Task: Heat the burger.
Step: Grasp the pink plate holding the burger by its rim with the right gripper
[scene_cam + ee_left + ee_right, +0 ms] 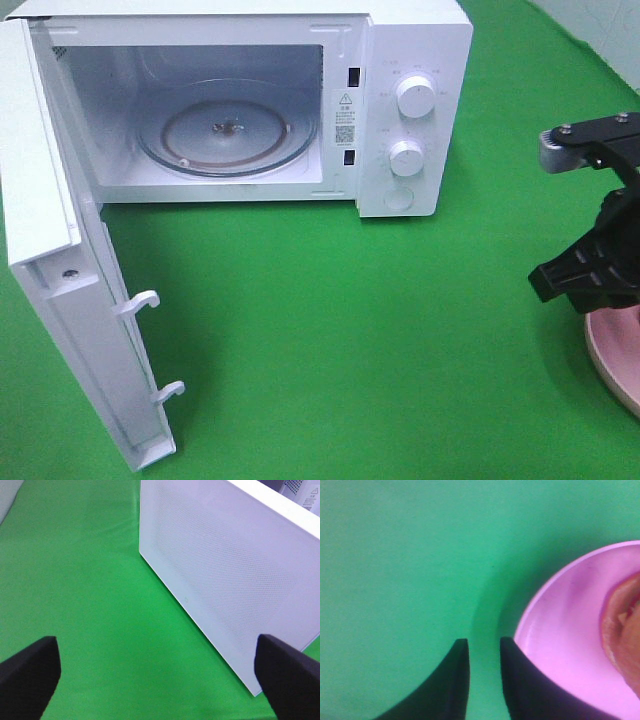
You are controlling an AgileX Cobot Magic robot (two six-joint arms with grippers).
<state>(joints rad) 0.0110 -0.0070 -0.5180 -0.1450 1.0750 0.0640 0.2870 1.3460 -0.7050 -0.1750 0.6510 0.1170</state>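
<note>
"burger (625, 630) first: where does it lie against the right gripper (484, 680)?"

"off to one side of the tips, on the pink plate (560, 645). only a brown-orange sliver of it shows at the border of the right wrist view, well outside the gap between the fingers. the plate's rim lies closer to the tool: one fingertip (525, 690) overlaps it, while the other hangs over the green cloth (395, 555)."

"does that fingertip touch the rim?"

"cannot tell. it covers the rim from that angle, no more."

"how wide do the jaws stand?"

"a narrow slit, with only green cloth showing through it. nothing is gripped."

"and from the high camera?"

"the right gripper hangs low over the plate's rim, and its black body hides the burger there. the microwave (400, 60) stands well apart from it across the cloth, its door (60, 250) swung wide and the glass turntable (228, 128) showing inside."

"the left gripper (160, 680)?"

"spread wide, one finger at each side of its wrist view, holding nothing. ahead of it stands the outer face of the microwave door, clear of both fingers. the burger is nowhere near that tool's reach in the pictures."
</note>
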